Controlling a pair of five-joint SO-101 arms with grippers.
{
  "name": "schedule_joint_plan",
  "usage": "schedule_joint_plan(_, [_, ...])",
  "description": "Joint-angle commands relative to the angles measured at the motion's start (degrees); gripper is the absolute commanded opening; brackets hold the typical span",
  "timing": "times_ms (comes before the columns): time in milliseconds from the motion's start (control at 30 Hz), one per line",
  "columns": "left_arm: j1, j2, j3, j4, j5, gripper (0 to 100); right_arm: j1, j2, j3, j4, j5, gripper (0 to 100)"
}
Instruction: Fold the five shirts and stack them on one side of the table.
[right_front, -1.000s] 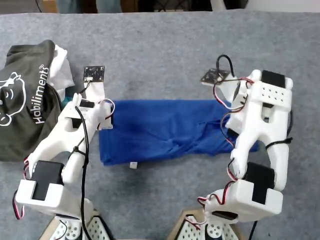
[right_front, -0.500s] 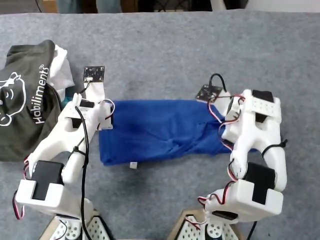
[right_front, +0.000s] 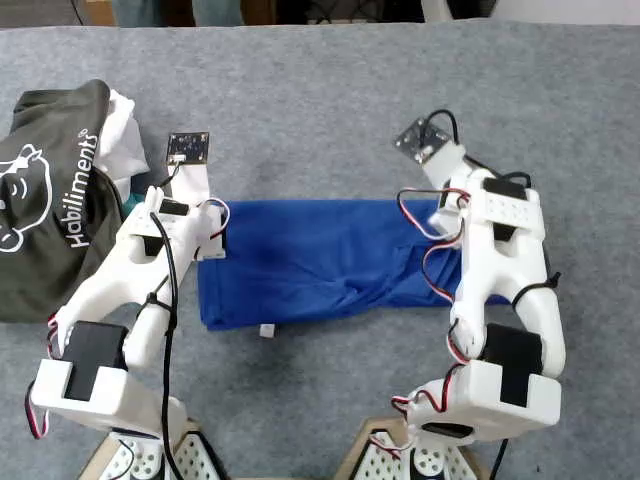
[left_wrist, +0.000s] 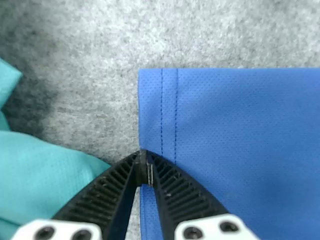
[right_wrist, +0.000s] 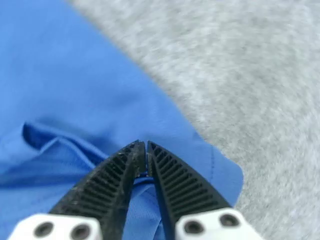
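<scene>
A blue shirt (right_front: 320, 260) lies folded into a long strip across the middle of the grey table (right_front: 320, 90). At the strip's left end, my left gripper (left_wrist: 145, 162) is shut on the hemmed edge of the blue shirt (left_wrist: 240, 140). At the strip's right end, where the cloth is bunched into folds, my right gripper (right_wrist: 145, 147) is shut, empty, just above the blue shirt (right_wrist: 65, 90). In the high view each wrist hangs over its own end of the strip and hides the fingers.
A pile of shirts sits at the table's left edge: a dark green printed shirt (right_front: 50, 200) on top, white cloth (right_front: 125, 130) behind it, teal cloth (left_wrist: 35, 170) beside my left gripper. Bare grey felt stretches behind and right of the strip.
My right arm has shifted a little forward over the shirt's right end and its wrist has swung round. The left arm and the pile have not moved.
</scene>
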Motion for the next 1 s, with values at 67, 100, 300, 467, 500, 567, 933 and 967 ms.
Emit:
schedule_joint_plan(67, [-0.6, -0.4, -1.5, 0.9, 0.0, 3, 2.4, -3.8, -8.0, 9.8, -5.7, 1.5])
schedule_joint_plan(100, [-0.6, -0.4, -1.5, 0.9, 0.0, 3, 3.0, -4.5, -9.8, 15.2, -4.3, 1.5])
schedule_joint_plan(300, [-0.6, -0.4, -1.5, 0.9, 0.0, 3, 3.5, -7.5, -10.9, 39.9, 10.0, 1.5])
schedule_joint_plan(467, [-0.6, -0.4, -1.2, 0.6, 0.2, 3, 2.3, -6.7, -5.3, 37.8, 16.1, 1.5])
schedule_joint_plan(500, [-0.6, -0.4, -1.2, 0.6, 0.1, 3, 1.2, -6.0, -3.6, 35.6, 16.4, 1.5])
schedule_joint_plan(567, [-0.6, -0.4, -1.2, 0.6, 0.1, 3, -0.7, -4.2, -0.5, 30.5, 16.3, 1.5])
schedule_joint_plan(933, [-0.6, -0.4, -1.2, 0.6, 0.1, 3, -8.3, 3.6, -5.0, 14.8, 2.5, 1.5])
schedule_joint_plan(967, [-0.6, -0.4, -1.2, 0.6, 0.1, 3, -8.7, 4.1, -6.0, 13.7, 1.3, 1.5])
